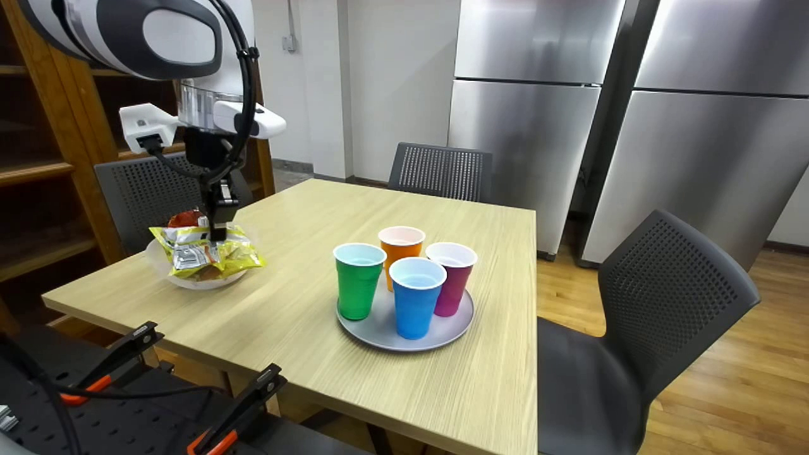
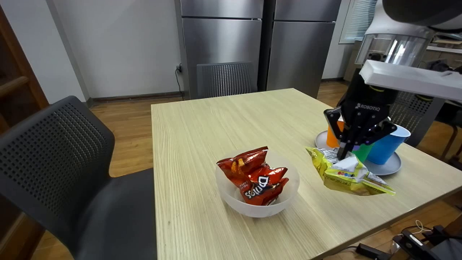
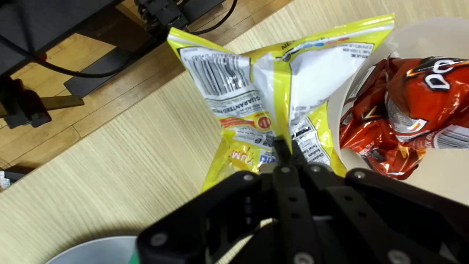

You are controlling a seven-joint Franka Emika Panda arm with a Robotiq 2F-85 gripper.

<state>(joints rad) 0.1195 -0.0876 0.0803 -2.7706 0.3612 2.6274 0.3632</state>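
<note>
My gripper (image 3: 288, 143) is shut on a yellow snack bag (image 3: 234, 95), its fingertips pinching a fold in the middle of the printed back. In an exterior view the bag (image 2: 350, 178) hangs beside a frosted white bowl (image 2: 252, 210), between it and a grey plate; whether it touches the table cannot be told. Inside the bowl lies red Doritos packaging (image 2: 261, 184), crumpled; the wrist view shows this red packaging (image 3: 421, 106) right of the held bag. From the opposite side, the yellow bag (image 1: 243, 256) covers much of the bowl (image 1: 201, 284).
On the grey plate (image 1: 376, 325) stand several cups, among them a green cup (image 1: 356, 287), a blue cup (image 1: 416, 309), an orange cup (image 1: 399, 253) and a purple cup (image 1: 452, 287). Dark chairs surround the wooden table (image 2: 202, 144). Black clamps (image 1: 253, 398) lie near its edge.
</note>
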